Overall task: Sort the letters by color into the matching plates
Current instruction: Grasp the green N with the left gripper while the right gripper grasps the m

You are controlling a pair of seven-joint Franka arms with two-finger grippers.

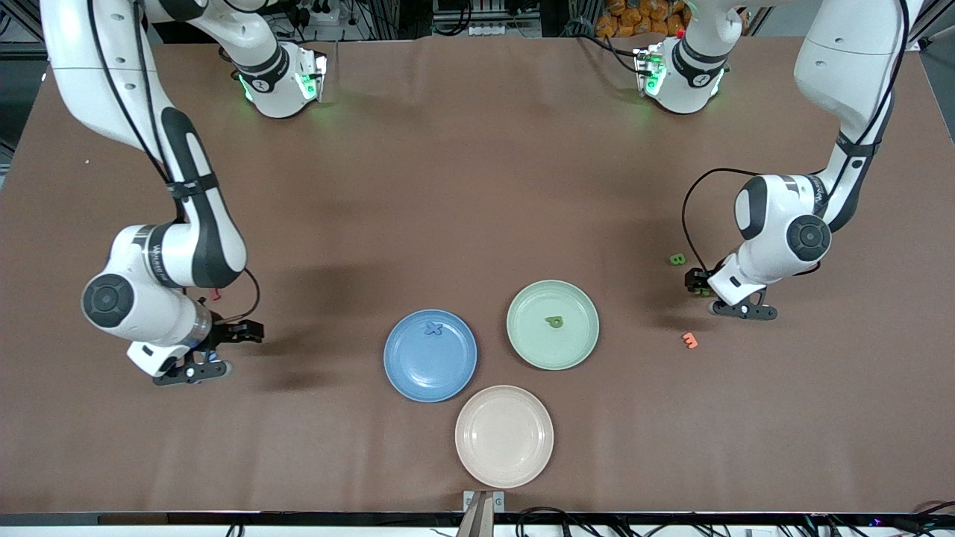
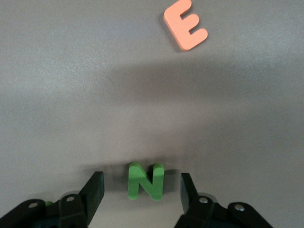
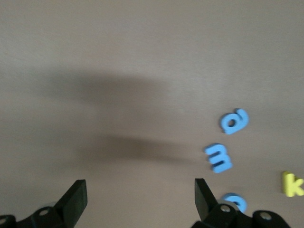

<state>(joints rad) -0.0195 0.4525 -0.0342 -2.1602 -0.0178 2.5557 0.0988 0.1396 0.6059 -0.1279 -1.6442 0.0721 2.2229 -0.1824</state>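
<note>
Two claws sit low over the counter [image 1: 477,186]. Left claw [image 2: 141,190] is spread around a green N [image 2: 145,181] (not pinching it). Right claw [image 3: 141,199] is spread wide, holding nothing.

A robotics lab: brown-covered bench [image 1: 477,186], metal racking [image 1: 477,15] and trailing cables [image 1: 552,514] around it.

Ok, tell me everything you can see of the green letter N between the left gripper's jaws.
The green letter N is a small, flat, foam-looking block capital in bright green with no visible marks. It lies flat on the brown table cover, toward the left arm's end of the table. The left gripper is low over it, jaws open on either side with a gap each way, not touching it. An orange letter E lies apart from it on the cover.
</note>
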